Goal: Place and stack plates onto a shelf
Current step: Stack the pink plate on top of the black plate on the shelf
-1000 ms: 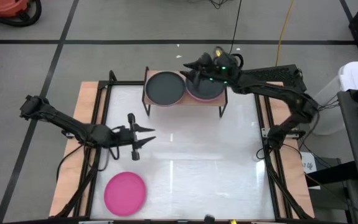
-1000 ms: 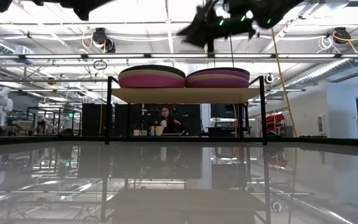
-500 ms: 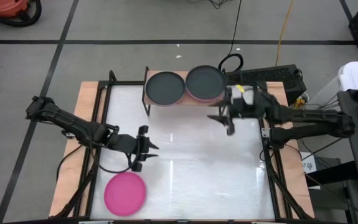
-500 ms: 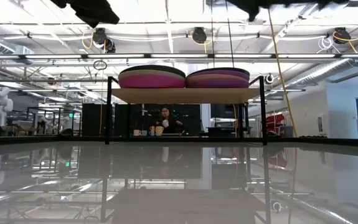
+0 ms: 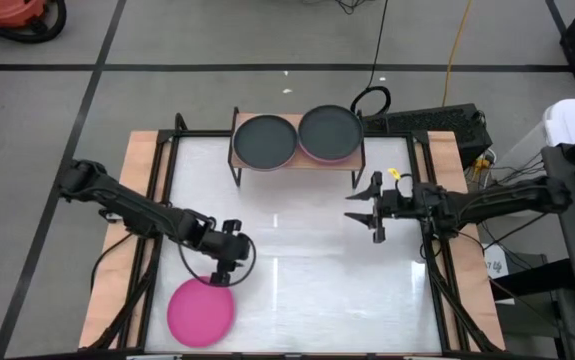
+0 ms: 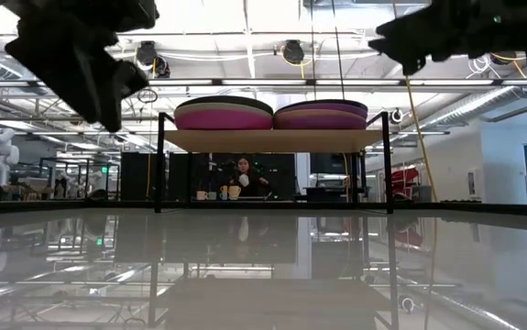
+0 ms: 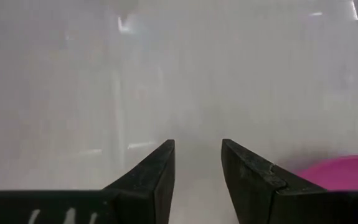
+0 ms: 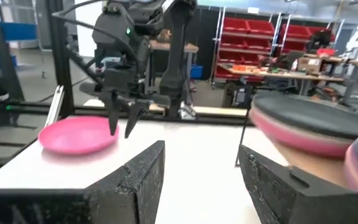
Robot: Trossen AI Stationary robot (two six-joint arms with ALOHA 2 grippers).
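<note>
A hot pink plate lies flat on the white tabletop near its near-left corner; it also shows in the right wrist view and the left wrist view. The light-wood shelf at the far edge carries two stacks of plates, both topped dark grey: the left stack and the right stack, with pink plates under them. My left gripper is open, pointing down just beyond the pink plate's far rim. My right gripper is open, level, in front of the shelf's right end.
Black frame rails run along the table's left and right sides. The shelf stands on thin black legs. Bare white tabletop lies between the two grippers. A person sits far off in the room beyond the table.
My right gripper has drawn back from above the shelf's right stack, toward the near and right edges, and now hangs level in front of the shelf. My left gripper has moved toward the near edge and down, tipping its fingers downward by the hot pink plate. The plates have stayed put.
</note>
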